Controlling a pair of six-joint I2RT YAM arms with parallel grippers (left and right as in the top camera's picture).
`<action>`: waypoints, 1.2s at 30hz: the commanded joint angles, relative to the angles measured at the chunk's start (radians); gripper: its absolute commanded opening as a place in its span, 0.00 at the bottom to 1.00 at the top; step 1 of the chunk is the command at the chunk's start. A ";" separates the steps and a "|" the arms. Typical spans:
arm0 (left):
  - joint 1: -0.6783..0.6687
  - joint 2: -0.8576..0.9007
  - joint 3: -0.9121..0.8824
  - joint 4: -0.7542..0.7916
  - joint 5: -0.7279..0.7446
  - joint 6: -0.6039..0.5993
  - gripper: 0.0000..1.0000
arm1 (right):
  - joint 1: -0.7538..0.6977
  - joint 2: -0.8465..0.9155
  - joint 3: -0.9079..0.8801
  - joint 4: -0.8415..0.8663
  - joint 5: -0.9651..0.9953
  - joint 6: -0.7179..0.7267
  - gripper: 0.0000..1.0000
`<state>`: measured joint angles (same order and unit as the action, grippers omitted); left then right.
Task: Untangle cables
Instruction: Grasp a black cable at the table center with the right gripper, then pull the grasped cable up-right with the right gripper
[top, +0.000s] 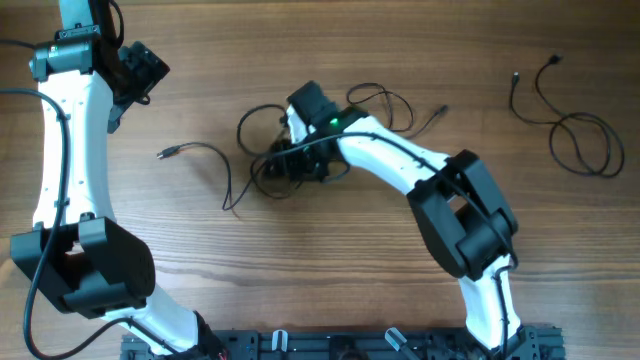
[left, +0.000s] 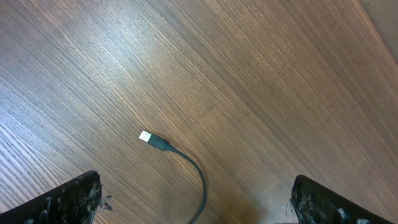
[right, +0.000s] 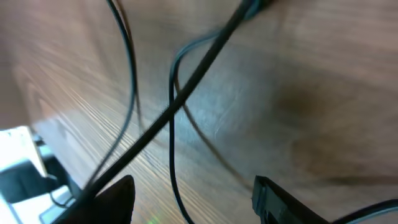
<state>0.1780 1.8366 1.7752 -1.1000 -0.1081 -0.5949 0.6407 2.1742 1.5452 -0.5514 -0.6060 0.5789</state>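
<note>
I have the right gripper (right: 191, 183) parted over the cable tangle (right: 176, 102), choosing a strand; the left gripper (left: 196, 180) hangs wide above 1 USB plug (left: 147, 137).

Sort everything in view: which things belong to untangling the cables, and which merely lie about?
Job: tangle of thin black cords; separate looped thin black cord; silver-tipped black plug end.
Lying about: brown wooden table; black rail at near edge.

Right wrist view, all smear: cables (right: 155, 117) out of focus, running off the edges. Overhead, right gripper (top: 274, 166) buried among them, fingertips unseen. Left wrist: one cord (left: 201, 182) cut off at bottom.
</note>
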 joint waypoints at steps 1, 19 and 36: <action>0.000 0.008 -0.004 -0.001 -0.017 0.015 1.00 | -0.055 0.012 -0.002 0.042 -0.112 -0.003 0.63; 0.000 0.008 -0.004 -0.001 -0.017 0.015 1.00 | 0.064 0.012 -0.002 0.111 0.074 0.086 0.62; 0.000 0.008 -0.004 -0.001 -0.017 0.015 1.00 | -0.137 -0.424 0.068 0.141 -0.060 -0.201 0.04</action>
<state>0.1780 1.8366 1.7752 -1.1000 -0.1081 -0.5953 0.4973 1.9083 1.5703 -0.4549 -0.6842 0.4831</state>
